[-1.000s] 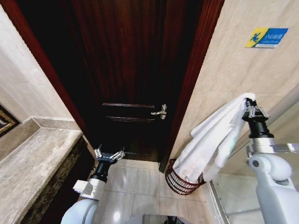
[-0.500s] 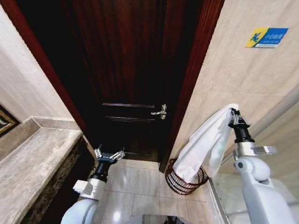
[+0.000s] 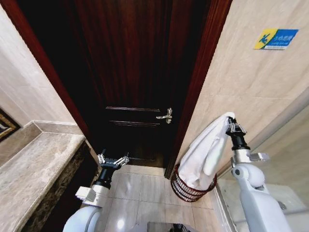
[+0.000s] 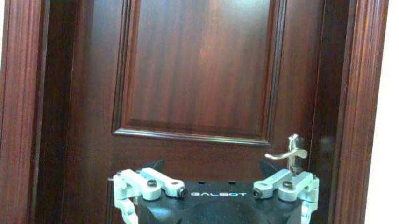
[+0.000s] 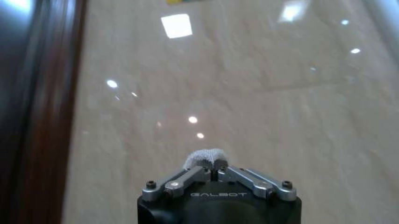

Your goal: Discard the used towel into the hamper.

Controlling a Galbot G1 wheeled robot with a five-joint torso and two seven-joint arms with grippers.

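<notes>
Soft cloth towel (image 3: 205, 154), wire hamper (image 3: 186, 189), glossy wooden door (image 3: 137, 82).

The towel (image 3: 207, 152) hangs over the hamper (image 3: 189, 187), right of the door (image 3: 140, 82).

My right gripper (image 3: 235, 127) is silver on a black wrist, clamping a plain white towel (image 3: 205, 154). Below the towel, the hamper (image 3: 189, 188) is dark reddish-brown wire. Left of the hamper, the door (image 3: 135, 72) is deep red-brown wood with a silver handle (image 3: 165, 116). Above, a blue-and-yellow sign (image 3: 275, 38) marks beige tile.
</notes>
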